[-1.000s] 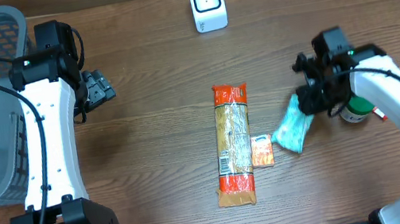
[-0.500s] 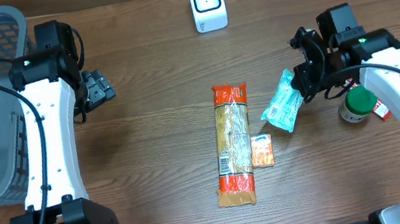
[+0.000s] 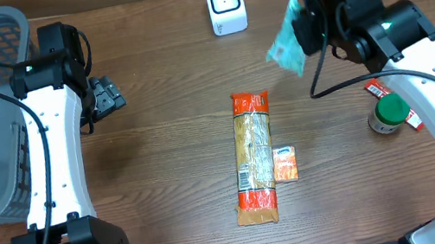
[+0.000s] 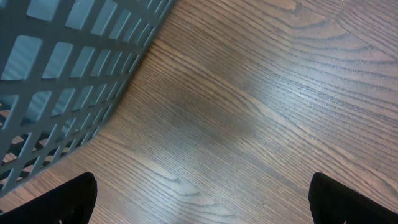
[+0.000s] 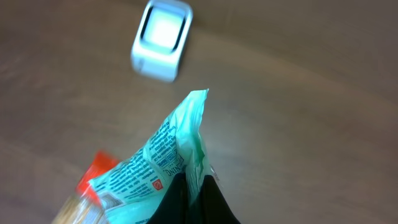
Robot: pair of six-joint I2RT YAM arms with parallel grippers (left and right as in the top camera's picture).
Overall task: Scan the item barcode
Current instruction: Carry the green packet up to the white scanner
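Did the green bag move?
Yes. The bag has gone away from the jar and toward the scanner, pinched in the right hand.

Overhead faces straight down; right wrist, close, shares its white scanner [image 3: 226, 4].

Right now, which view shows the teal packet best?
The right wrist view: the teal packet fills the lower frame, its printing visible, pinched by the right end effector. Overhead shows it small, held up near the white scanner. The left wrist view misses it, showing only basket and table.
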